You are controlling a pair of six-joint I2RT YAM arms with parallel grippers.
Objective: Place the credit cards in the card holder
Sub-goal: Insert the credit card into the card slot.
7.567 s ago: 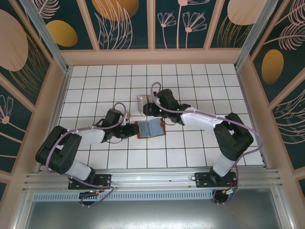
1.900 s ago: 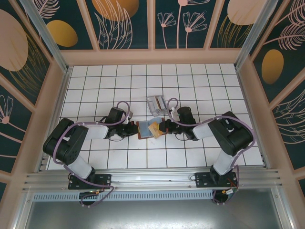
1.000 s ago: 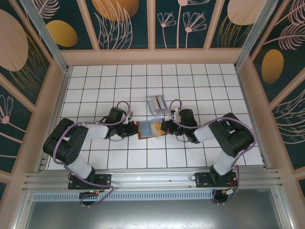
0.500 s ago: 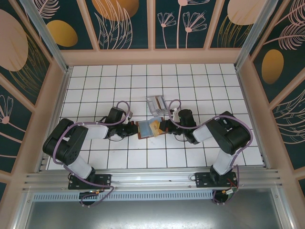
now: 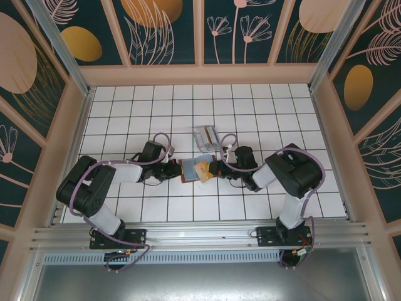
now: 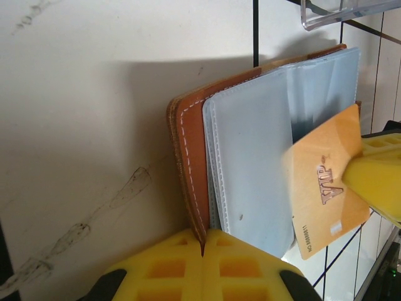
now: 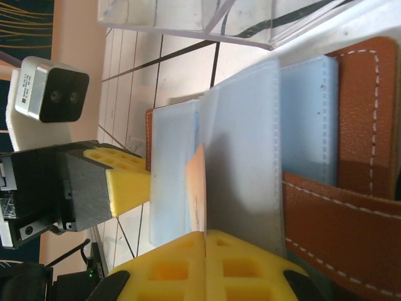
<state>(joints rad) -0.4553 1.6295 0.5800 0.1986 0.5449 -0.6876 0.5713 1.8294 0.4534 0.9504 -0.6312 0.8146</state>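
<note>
The reddish-brown card holder [image 5: 187,169] lies open on the tiles, its pale clear sleeves [image 6: 250,157] facing up. My left gripper [image 5: 178,171] is shut on the holder's leather edge [image 6: 188,157]. A gold credit card [image 6: 322,188] lies slanted across the sleeves, one corner tucked under a sleeve flap. My right gripper [image 5: 213,169] is shut on that card's outer edge. In the right wrist view the card [image 7: 198,188] shows edge-on between sleeves, rising from my right gripper [image 7: 205,236], with the holder's leather [image 7: 351,207] to the right.
A clear plastic case [image 5: 205,136] lies one tile behind the holder, close to the right arm. The left arm's yellow fingers [image 7: 128,182] and its wrist camera [image 7: 50,94] face the right gripper across the holder. Open tiles surround the group.
The right gripper has edged left with the gold card, pushing it further over the sleeves, and the right arm's elbow has swung in. The left gripper kept its hold on the holder.
</note>
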